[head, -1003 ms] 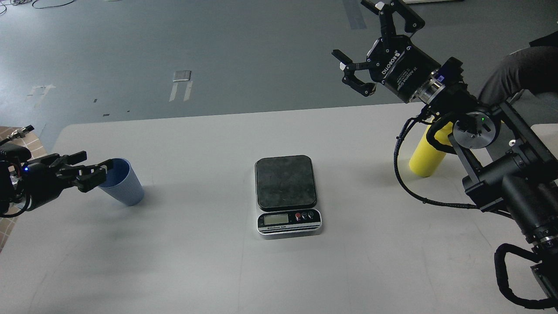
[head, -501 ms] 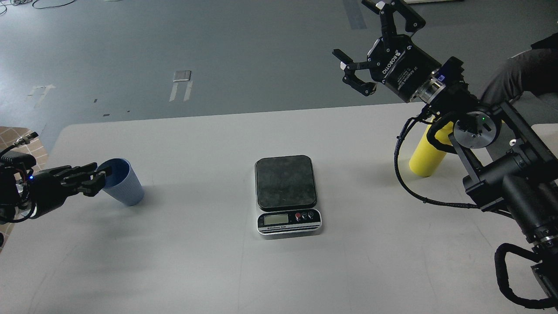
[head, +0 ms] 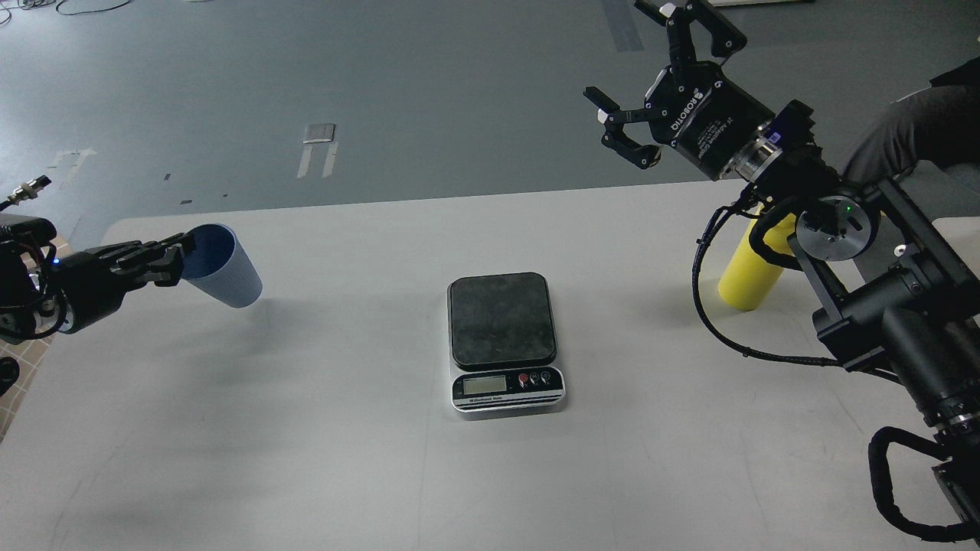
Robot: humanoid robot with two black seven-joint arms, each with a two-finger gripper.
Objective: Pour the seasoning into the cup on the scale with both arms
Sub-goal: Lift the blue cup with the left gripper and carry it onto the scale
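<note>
The blue-grey ribbed cup [head: 227, 269] hangs tilted above the table at the left, its rim pinched by my left gripper [head: 172, 260], which is shut on it. The scale [head: 503, 340] lies at the table's middle, its dark platform bare. The yellow seasoning bottle [head: 752, 268] stands at the right; only its lower body shows, its top is hidden behind my right arm. My right gripper [head: 651, 88] is open and empty, held high beyond the table's far edge, up and left of the bottle.
The grey table [head: 344, 444] carries only the scale and the bottle. A person's dark-clothed arm [head: 911, 130] shows at the right edge. Grey floor with tape marks [head: 318, 149] lies beyond the table's far edge.
My left gripper closed on the cup's rim and lifted it up off the table, tilting it more. The right arm, bottle and scale have not moved.
</note>
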